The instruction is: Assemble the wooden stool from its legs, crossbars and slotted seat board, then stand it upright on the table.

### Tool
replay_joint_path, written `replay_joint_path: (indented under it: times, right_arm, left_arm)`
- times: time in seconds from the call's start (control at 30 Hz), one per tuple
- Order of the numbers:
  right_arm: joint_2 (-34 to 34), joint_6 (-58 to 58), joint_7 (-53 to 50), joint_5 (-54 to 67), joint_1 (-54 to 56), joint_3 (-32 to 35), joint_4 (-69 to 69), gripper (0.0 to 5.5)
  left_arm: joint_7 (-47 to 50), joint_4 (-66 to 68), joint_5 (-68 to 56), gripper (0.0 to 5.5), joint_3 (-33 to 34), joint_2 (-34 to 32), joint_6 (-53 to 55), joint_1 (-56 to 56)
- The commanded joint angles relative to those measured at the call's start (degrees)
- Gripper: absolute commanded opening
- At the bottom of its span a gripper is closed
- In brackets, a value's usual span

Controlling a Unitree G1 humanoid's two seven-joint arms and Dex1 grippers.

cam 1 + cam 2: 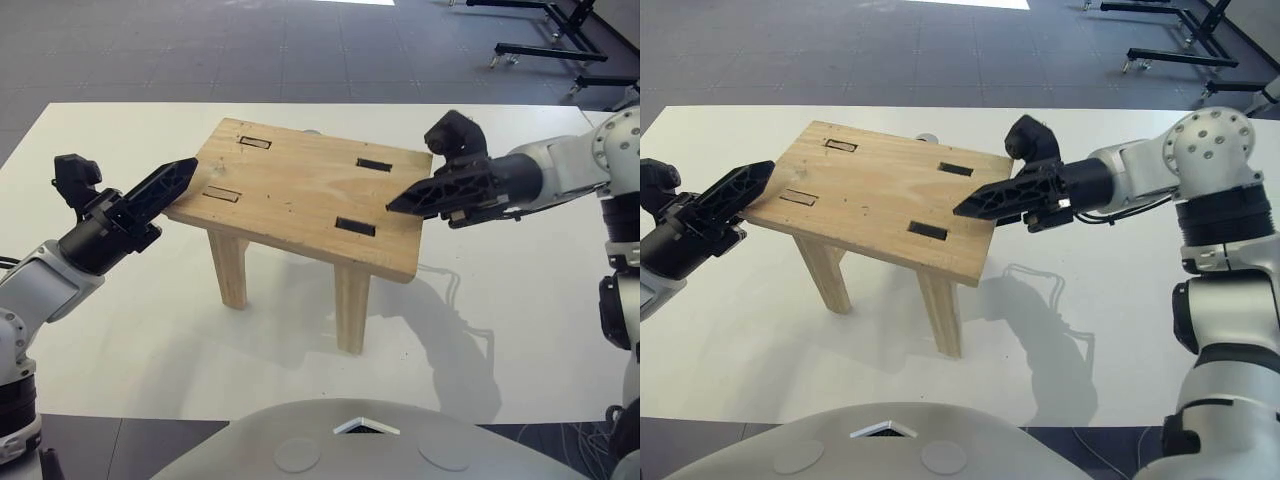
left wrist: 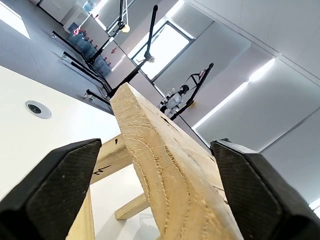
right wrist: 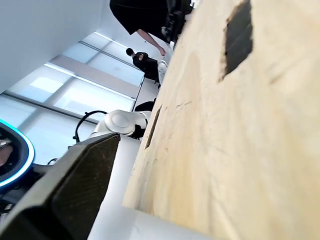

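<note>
The wooden stool stands upright on the white table (image 1: 120, 330). Its slotted seat board (image 1: 300, 190) faces up, and two front legs (image 1: 228, 268) (image 1: 351, 305) show under it. My left gripper (image 1: 185, 175) is at the seat's left edge, open. In the left wrist view the board edge (image 2: 165, 170) runs between the two fingers (image 2: 55, 190) with a gap on each side. My right gripper (image 1: 400, 203) is at the seat's right edge, its upper finger over the top face. In the right wrist view one finger (image 3: 75, 185) stands apart from the seat (image 3: 240, 125).
A small round metal insert (image 2: 38, 109) sits in the tabletop behind the stool. The table's bare front stretches in front of the legs. Black wheeled frames (image 1: 540, 50) stand on the floor beyond the far right corner.
</note>
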State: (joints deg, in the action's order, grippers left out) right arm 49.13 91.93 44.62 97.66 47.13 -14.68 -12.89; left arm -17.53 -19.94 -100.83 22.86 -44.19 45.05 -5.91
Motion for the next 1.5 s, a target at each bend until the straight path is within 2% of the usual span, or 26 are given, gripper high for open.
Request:
replay_joint_path:
  times: [0.03, 0.2, 0.4, 0.5, 0.63, 0.73, 0.77, 0.83, 0.93, 1.03, 1.13, 1.33, 1.4, 1.5]
  right_arm:
    - [-1.37, -0.88, -3.41, -0.82, -3.01, 3.53, 2.92, 3.74]
    - [-3.41, -2.46, -7.31, 1.8, -6.07, 5.38, 6.01, 3.74]
    - [-7.17, -1.76, -6.14, -4.1, -2.69, 7.57, 0.15, 3.74]
    - [-11.77, -4.7, -8.28, -5.44, -2.76, 9.52, 0.26, 3.74]
    - [-0.71, -0.13, -0.38, -5.17, -9.68, 17.55, 3.82, 3.74]
    - [3.67, 0.42, 5.11, -7.38, -13.66, 19.19, 5.84, 3.74]
    - [5.22, 0.5, 6.95, -8.0, -14.8, 19.33, 6.74, 3.74]
    - [7.31, 0.49, 10.05, -9.81, -16.24, 19.92, 7.67, 3.74]
    - [6.83, -3.95, 11.9, -15.45, -15.91, 21.27, 6.43, 3.74]
    - [0.38, -15.76, 7.09, -23.23, -14.12, 24.19, 1.81, 3.74]
    - [-10.89, -30.2, -0.4, -30.31, -14.65, 26.37, 2.05, 3.74]
    - [-31.02, -67.33, -15.65, -56.35, -14.45, 22.22, -4.28, 3.74]
    - [-35.39, -80.44, -22.64, -64.88, -13.05, 22.35, -10.32, 3.74]
    - [-40.88, -91.48, -29.22, -71.61, -10.94, 22.67, -17.43, 3.74]
  left_arm:
    - [0.0, 0.98, 2.22, 4.71, -0.31, -1.12, 2.26, 1.39]
    - [-1.1, 1.59, 3.71, 5.36, -0.01, -0.7, 3.64, 1.89]
    - [-3.22, 1.82, 6.87, 5.36, 0.67, 0.85, 3.35, 0.6]
    - [-4.43, 2.61, 9.41, 5.36, 1.41, 1.98, 2.13, 0.65]
    - [-7.53, 3.81, 13.28, 5.36, 1.67, 3.54, 1.09, -0.08]
    - [-9.9, 4.76, 15.64, 5.36, 2.15, 5.15, -0.25, -0.57]
    - [-10.59, 5.29, 16.26, 5.18, 2.42, 5.56, -0.6, -0.63]
    - [-12.11, 6.14, 17.61, 5.06, 2.99, 6.04, -1.05, -1.42]
    - [-13.99, 6.12, 19.62, 5.06, 3.05, 6.63, -1.56, -3.01]
    - [-16.03, 7.15, 22.19, 5.06, 2.68, 6.92, -2.56, -2.95]
    - [-18.06, 9.07, 24.63, 5.06, 2.07, 7.17, -3.74, -1.48]
    - [-19.14, 10.76, 27.71, 5.06, 0.38, 8.27, -5.36, 2.09]
    - [-17.98, 9.14, 27.69, 5.06, 0.3, 8.96, -5.56, 2.44]
    - [-15.06, 5.45, 27.37, 5.06, -0.16, 9.8, -5.59, 3.21]
